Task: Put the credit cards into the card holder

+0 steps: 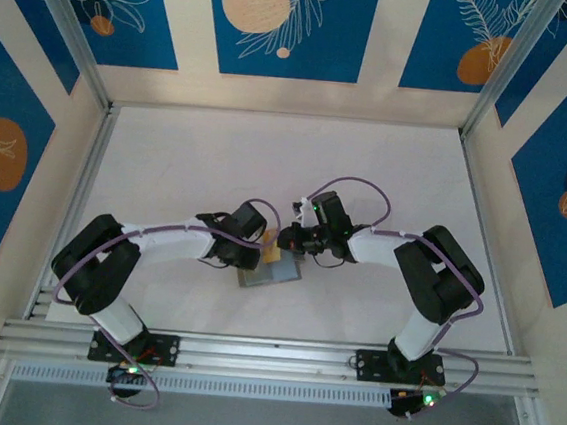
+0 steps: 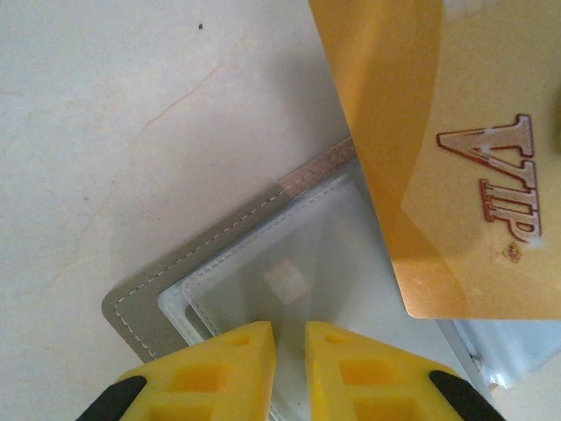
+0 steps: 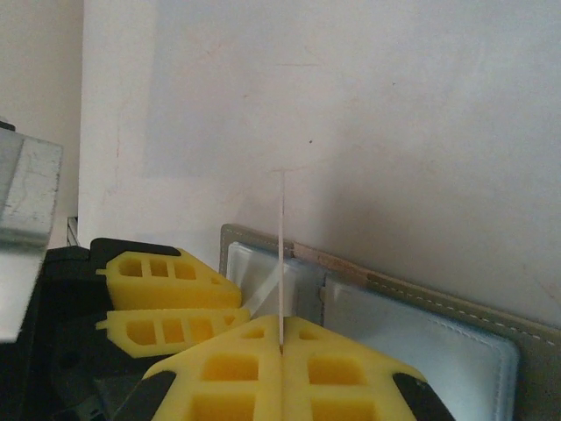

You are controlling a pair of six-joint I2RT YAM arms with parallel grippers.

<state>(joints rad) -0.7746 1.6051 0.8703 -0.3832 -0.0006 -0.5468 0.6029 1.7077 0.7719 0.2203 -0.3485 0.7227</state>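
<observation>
My right gripper (image 3: 280,346) clamps the gold VIP card (image 2: 456,158) above the card holder (image 2: 140,303); my left gripper (image 2: 289,338) is over its clear pocket (image 2: 307,254); card not yet in.

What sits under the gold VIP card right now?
The open card holder, its clear pocket showing a small pale square inside. The gold VIP card covers the holder's far part, so contents there are hidden.

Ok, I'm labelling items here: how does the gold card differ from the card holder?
The gold card is glossy with VIP lettering; the card holder is grey, stitched, with clear pockets. The gold card is pinched in the right gripper; the card holder lies open on the table. Both are flat rectangles.
</observation>
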